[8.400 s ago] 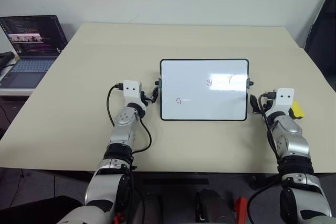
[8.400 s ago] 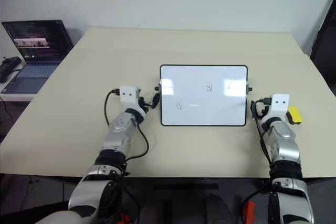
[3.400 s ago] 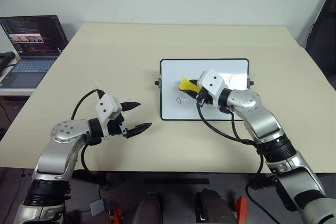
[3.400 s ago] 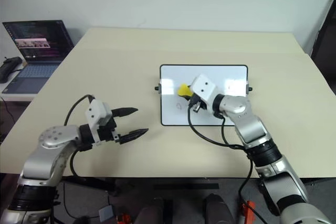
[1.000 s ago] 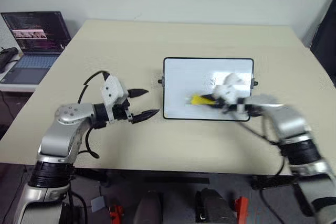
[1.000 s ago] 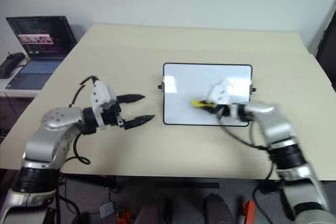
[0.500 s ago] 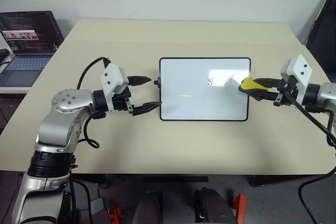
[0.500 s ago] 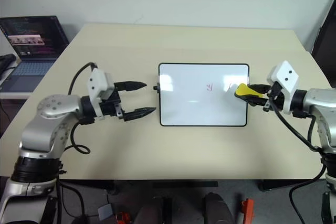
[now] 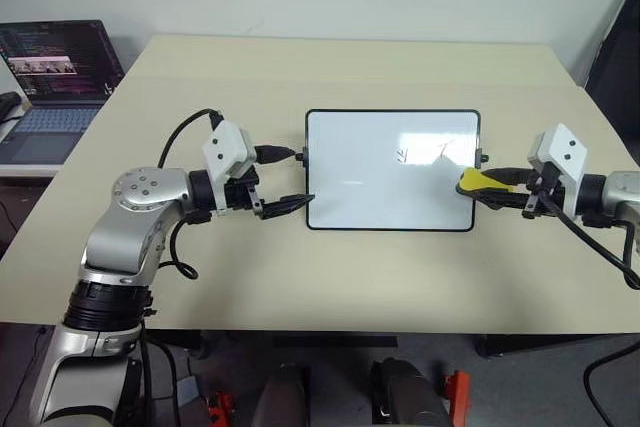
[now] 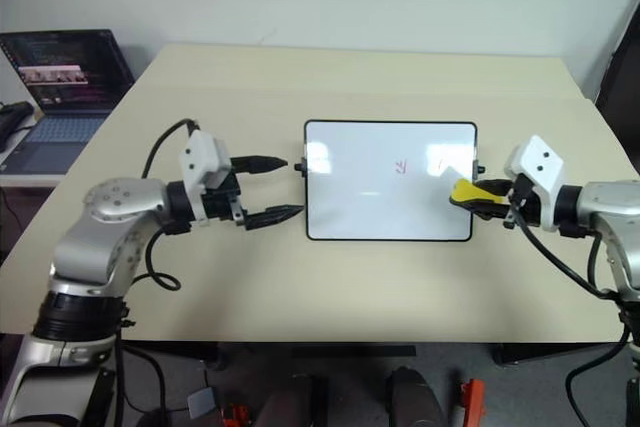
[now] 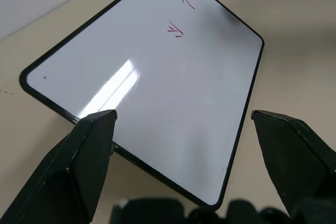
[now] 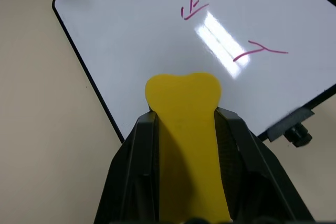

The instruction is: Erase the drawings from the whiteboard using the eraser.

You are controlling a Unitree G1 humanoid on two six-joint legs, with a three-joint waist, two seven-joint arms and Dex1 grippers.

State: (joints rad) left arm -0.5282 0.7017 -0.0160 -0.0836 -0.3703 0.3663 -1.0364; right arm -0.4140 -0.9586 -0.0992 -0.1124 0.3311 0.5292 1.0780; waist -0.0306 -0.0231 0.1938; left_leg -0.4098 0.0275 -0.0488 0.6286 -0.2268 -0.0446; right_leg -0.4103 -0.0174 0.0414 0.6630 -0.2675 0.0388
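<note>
The eraser (image 9: 484, 180) sits clamped in the right end effector (image 9: 492, 187), poised at the whiteboard's (image 9: 380, 202) right edge, mid-table (image 9: 330, 277). Two red drawings (image 9: 422, 153) remain on the board's far right part. Best to bring the eraser flat onto them and wipe with even pressure. The left end effector (image 9: 288, 181) is spread wide and empty, flanking the board's left edge. Earlier a loop marked the near-left area; it is gone.
</note>
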